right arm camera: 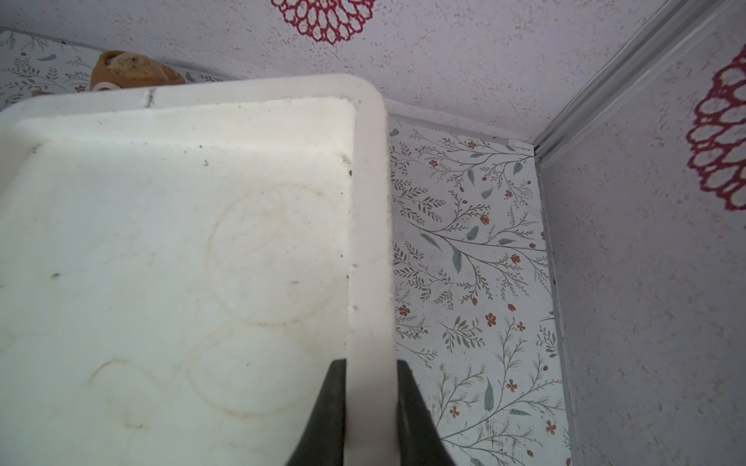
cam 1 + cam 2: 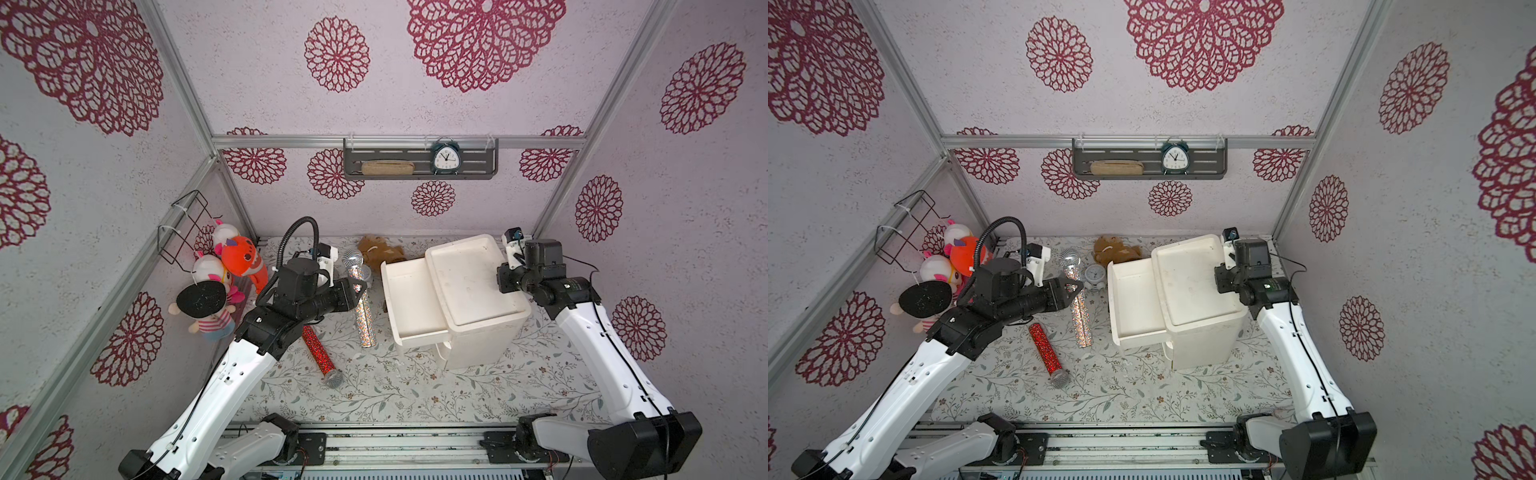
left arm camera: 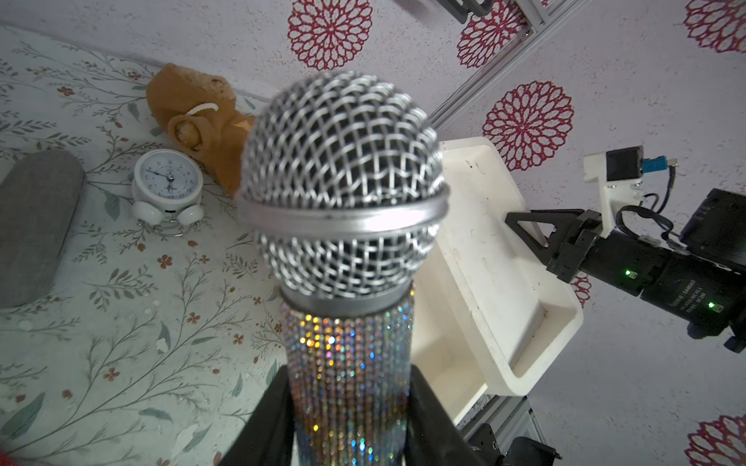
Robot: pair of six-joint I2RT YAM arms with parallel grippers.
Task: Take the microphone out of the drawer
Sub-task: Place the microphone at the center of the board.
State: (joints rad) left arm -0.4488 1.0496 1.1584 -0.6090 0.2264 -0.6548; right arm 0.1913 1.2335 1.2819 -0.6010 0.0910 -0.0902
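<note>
We judge the lifting-out step to be done and the putting-down step to be in hand. The silver microphone (image 3: pixel 343 181) is outside the drawer (image 2: pixel 409 299), beside its open side and over the table (image 2: pixel 415 395), and the left claw (image 2: pixel 360 289) is clenched around its sparkly handle just below the mesh head. In both top views the drawer stands pulled out of the white cabinet (image 2: pixel 473 270), and what we can see of its floor is bare. The right claw (image 1: pixel 370 365) is pinched on the raised rim of the cabinet top, one finger on each side, which we take as steadying the cabinet. From above we cannot tell whether the tail of the handle already touches the table or hangs just over it, so the next move calls for easing it down gently before the left claw lets go. After that the left arm should draw back without dragging the handle, which looks likely to roll. Free space is tight. A white alarm clock (image 3: pixel 167 181) sits just beside the mesh head, with a brown plush toy (image 2: pixel 380 249) behind it near the back wall. A red microphone (image 2: pixel 318 349) lies on the table close to the left arm. A heap of stuffed toys (image 2: pixel 237 257) fills the corner on that side. The drawer's front edge is also near, so we would set the handle down away from it.
</note>
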